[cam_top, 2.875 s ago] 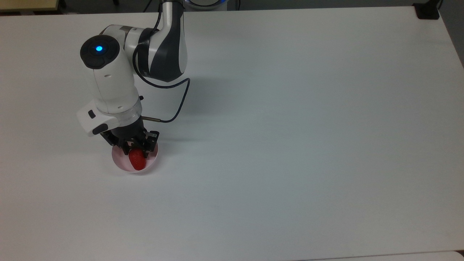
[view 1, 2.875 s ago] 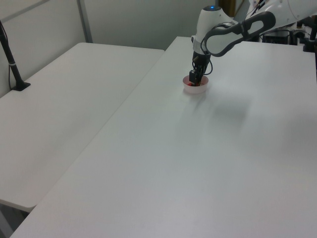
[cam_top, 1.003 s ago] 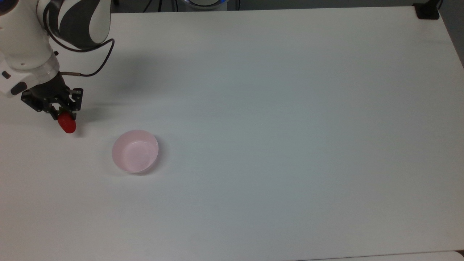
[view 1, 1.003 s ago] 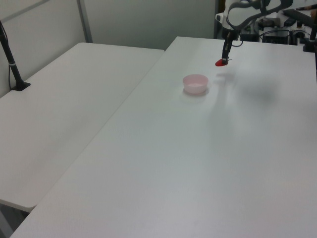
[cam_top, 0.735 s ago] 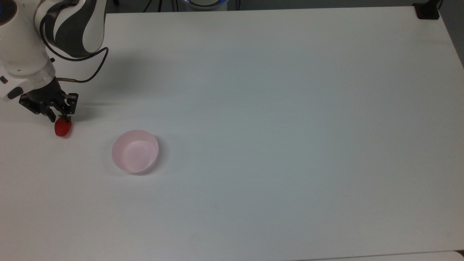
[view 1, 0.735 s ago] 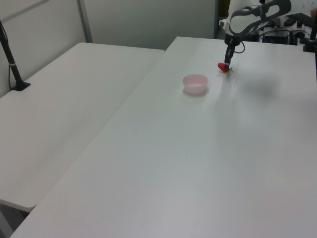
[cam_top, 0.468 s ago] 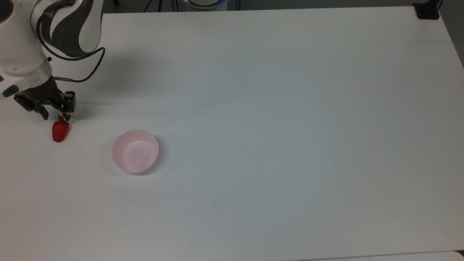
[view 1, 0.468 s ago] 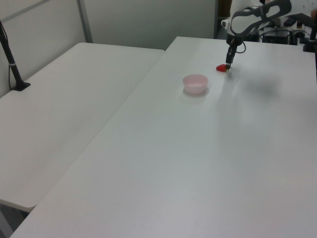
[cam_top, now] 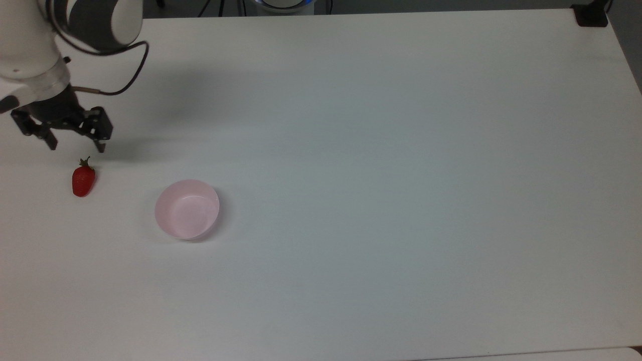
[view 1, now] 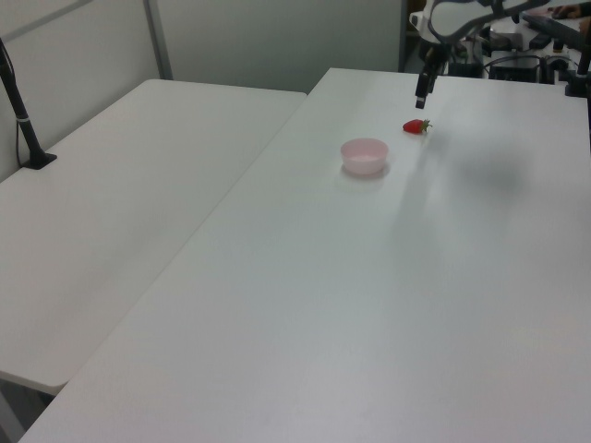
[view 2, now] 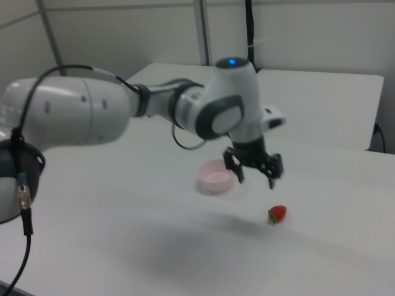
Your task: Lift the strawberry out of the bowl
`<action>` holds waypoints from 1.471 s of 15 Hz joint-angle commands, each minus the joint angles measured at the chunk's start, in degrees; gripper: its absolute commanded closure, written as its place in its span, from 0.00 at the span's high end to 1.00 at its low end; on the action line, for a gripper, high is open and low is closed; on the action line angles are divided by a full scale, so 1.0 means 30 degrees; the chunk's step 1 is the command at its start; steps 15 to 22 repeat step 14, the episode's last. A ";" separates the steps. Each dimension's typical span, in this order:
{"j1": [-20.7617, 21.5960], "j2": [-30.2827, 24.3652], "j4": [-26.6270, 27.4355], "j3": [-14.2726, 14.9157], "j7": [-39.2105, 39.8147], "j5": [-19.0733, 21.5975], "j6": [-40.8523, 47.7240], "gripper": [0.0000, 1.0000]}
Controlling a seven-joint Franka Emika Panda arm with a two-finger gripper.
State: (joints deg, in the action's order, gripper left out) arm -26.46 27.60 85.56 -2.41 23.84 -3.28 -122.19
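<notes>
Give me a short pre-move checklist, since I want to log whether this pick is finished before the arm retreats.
1. Strawberry out of the bowl: ok, it lies on the table, apart from the bowl.
2. Bowl holds nothing: ok, pink inside is bare.
3. Bowl upright: ok.
4. Gripper released: ok, fingers spread, nothing between them.
5. Gripper clear of the strawberry: ok, in the right view it hangs above the fruit with a gap.
6. Strawberry at rest: cannot tell from one moment.
</notes>
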 commanded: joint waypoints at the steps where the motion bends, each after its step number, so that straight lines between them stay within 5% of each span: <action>1: 0.3010 -0.3447 0.0717 0.0129 -0.4242 -0.0255 0.4121 0.97; 4: 0.5968 -0.5766 0.0804 0.0129 -0.7235 -0.0255 0.7847 1.00; 10: 0.8847 -0.9782 0.3088 0.0597 -1.0495 -0.0578 1.0138 1.00; 22: 0.8998 -1.0226 0.3002 0.0774 -0.9913 -0.0578 1.1022 1.00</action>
